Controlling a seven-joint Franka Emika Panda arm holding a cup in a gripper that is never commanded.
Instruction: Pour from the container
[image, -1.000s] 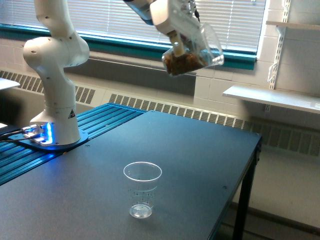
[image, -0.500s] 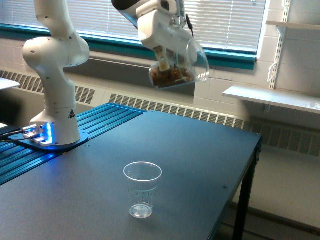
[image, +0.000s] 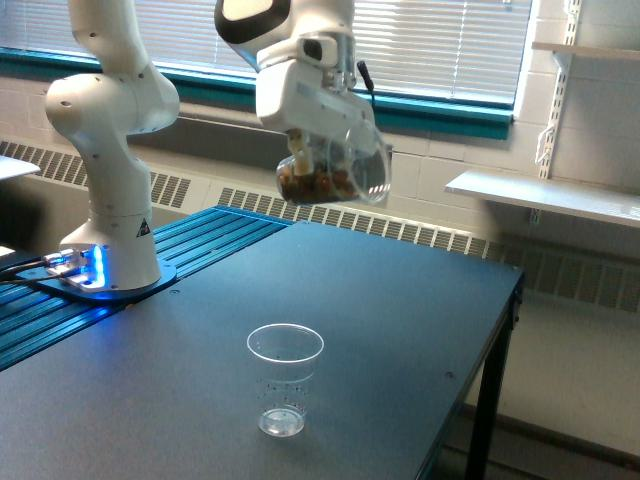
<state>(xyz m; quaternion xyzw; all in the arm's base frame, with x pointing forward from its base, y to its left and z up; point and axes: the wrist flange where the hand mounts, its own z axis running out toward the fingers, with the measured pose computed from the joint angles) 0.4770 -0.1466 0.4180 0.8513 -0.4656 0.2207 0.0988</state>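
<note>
Travelling: gripper (image: 305, 150), fingers clamped on the container (image: 335, 170), has come down and toward the exterior view's left within the last second. Container: tilted, brown granular fill, held high above the dark table (image: 400, 300). Receiving cup (image: 285, 378): upright, empty, well below. Pour not yet begun; alignment not yet reached.

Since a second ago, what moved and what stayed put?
The gripper carried the container of brown bits down and toward the exterior view's left, closer to above the small cup. It kept hold of it and nothing has spilled out. The small cup stayed in place on the table, still empty.
</note>
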